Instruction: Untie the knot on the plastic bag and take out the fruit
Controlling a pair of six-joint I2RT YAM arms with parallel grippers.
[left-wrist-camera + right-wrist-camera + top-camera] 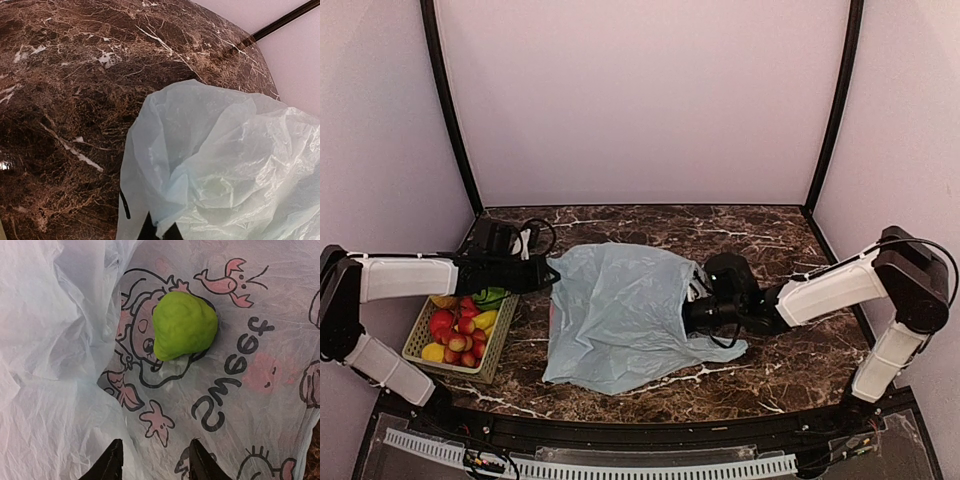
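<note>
The pale blue-green plastic bag [620,315] lies crumpled in the middle of the marble table. My left gripper [552,272] is shut on a pinch of the bag's left edge [165,220] and holds it up. My right gripper [695,305] reaches into the bag's mouth from the right. In the right wrist view its fingertips [112,462] stand apart over the printed inner plastic [235,370], with nothing between them. One round green fruit [184,325] lies inside the bag, a short way ahead of the right gripper [155,460]. The knot is not in view.
A woven basket [418,335] with red, yellow and green fruit sits at the left, under my left arm. The black part with cables [500,238] at the back left is part of my left gripper. Pale walls close in the table on three sides.
</note>
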